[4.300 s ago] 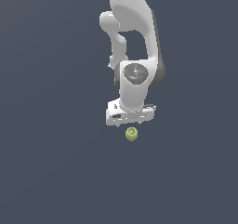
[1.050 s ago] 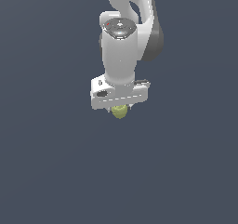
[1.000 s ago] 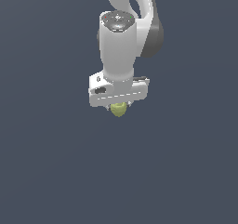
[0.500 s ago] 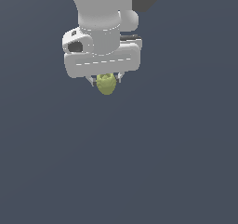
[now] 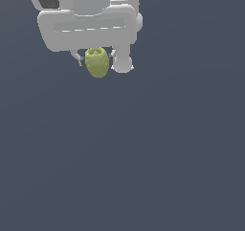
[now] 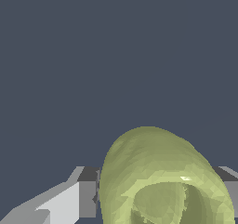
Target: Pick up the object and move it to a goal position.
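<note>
You've got the object in the gripper, fingers pinched on its sides, one finger showing in the wrist view pressed right against the yellow-green lump. In the exterior view it hangs just under the white hand body, near the top of the frame toward the exterior view's left, with plain dark grey background all round and nothing under it that it touches. So pick-up reads as done: object is off any surface and carried, upright-ish, ridged barrel shape poking out below the fingertips. What's left is the move to the goal. No goal marker shows in either view, so you can't tell how close you are or which way to go from these pictures. Grip looks centred on the lump, but the surface is bumpy and rounded, so my guess is it could roll in the pads if you swing fast. Keep the clamp on, travel steady, release only at the goal
</note>
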### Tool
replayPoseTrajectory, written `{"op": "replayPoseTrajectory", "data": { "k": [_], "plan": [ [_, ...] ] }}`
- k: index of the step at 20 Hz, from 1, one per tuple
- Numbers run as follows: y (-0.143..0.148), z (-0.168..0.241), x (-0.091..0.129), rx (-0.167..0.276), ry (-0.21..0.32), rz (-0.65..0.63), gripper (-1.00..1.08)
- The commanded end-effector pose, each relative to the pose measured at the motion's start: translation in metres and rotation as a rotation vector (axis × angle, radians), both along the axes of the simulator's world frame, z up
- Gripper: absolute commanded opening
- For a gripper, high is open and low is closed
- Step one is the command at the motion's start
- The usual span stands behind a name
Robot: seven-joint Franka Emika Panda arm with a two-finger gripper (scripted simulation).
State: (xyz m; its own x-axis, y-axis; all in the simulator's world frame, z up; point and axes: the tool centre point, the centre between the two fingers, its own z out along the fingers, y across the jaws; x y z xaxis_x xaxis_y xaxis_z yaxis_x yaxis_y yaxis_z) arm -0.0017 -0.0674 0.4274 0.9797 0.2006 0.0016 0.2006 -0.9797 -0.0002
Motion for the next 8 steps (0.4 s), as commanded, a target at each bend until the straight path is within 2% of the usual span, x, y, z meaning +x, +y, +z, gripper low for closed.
{"op": "replayPoseTrajectory", "data": {
  "k": [1, 8],
  "plan": [
    [-0.004, 0.010, 0.000, 0.000, 0.001, 0.001, -1.00],
    [-0.007, 0.021, 0.000, -0.001, 0.001, 0.000, -1.00]
  ]
}}
